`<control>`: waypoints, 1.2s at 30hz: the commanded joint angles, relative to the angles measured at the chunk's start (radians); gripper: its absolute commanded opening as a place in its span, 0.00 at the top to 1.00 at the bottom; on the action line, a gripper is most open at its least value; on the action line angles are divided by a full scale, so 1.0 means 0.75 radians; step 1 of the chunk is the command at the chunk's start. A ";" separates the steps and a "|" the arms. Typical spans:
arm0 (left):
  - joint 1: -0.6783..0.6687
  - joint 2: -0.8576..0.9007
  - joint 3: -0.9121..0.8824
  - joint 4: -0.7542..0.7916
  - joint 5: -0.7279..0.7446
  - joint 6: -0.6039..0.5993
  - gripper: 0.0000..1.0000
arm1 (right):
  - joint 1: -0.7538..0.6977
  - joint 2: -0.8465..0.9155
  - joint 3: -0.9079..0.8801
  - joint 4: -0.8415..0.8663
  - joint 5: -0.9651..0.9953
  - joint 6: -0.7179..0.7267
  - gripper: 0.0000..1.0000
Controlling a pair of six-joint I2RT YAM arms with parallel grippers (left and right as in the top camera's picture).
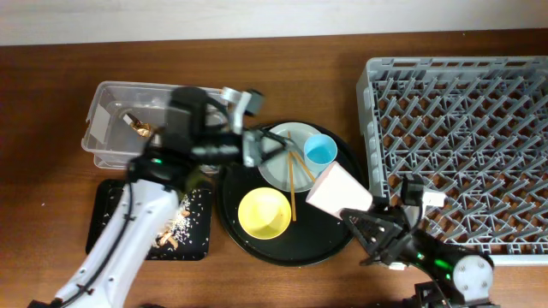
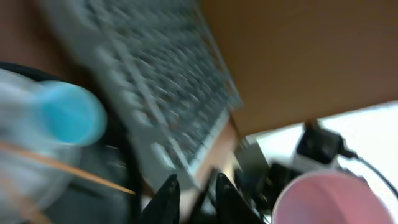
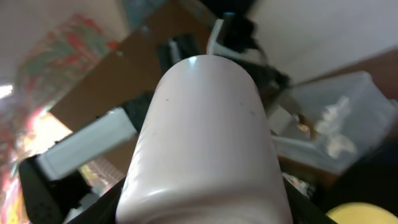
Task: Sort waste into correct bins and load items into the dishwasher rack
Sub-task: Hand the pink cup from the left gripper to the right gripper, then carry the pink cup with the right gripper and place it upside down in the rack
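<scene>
Across the brown wooden table, waste is seen sorted: tissue and a wrapper in the clear tub at far left, crumbs on the black rectangular tray nearer. The dishwasher rack at right appears unloaded, with the yellow bowl, blue cup, plate and chopsticks left on the round tray. The pink cup is clamped in the right gripper beside the rack. The left gripper is held slightly parted and empty over the plate.

Pink cup is tipped sideways in the right fingers, over the round black tray's edge, near the grey rack. Yellow bowl, plate and blue cup sit on that tray.
</scene>
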 commanded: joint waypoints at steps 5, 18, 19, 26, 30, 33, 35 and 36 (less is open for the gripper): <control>0.185 0.002 0.000 -0.158 -0.053 0.013 0.77 | 0.005 0.127 0.045 -0.047 0.084 -0.110 0.55; 0.189 0.002 -0.001 -0.175 -0.082 0.013 0.01 | 0.005 0.686 0.855 -0.934 0.085 -0.737 0.59; 0.189 0.002 -0.001 -0.174 -0.082 0.013 0.01 | 0.005 0.722 0.949 -1.099 0.170 -0.834 0.59; 0.189 0.002 -0.001 -0.174 -0.082 0.013 0.01 | 0.005 0.878 1.395 -1.823 1.020 -1.168 0.58; 0.189 0.002 -0.001 -0.174 -0.082 0.013 0.01 | 0.005 0.920 1.416 -1.853 1.242 -1.202 0.58; 0.189 0.002 -0.001 -0.174 -0.082 0.013 0.01 | 0.004 0.994 1.416 -1.852 1.341 -1.226 0.58; 0.189 0.002 -0.001 -0.174 -0.082 0.013 0.01 | 0.003 1.041 1.416 -1.842 1.354 -1.227 0.58; 0.189 0.002 -0.001 -0.174 -0.082 0.013 0.01 | 0.003 1.070 1.416 -1.831 1.354 -1.237 0.57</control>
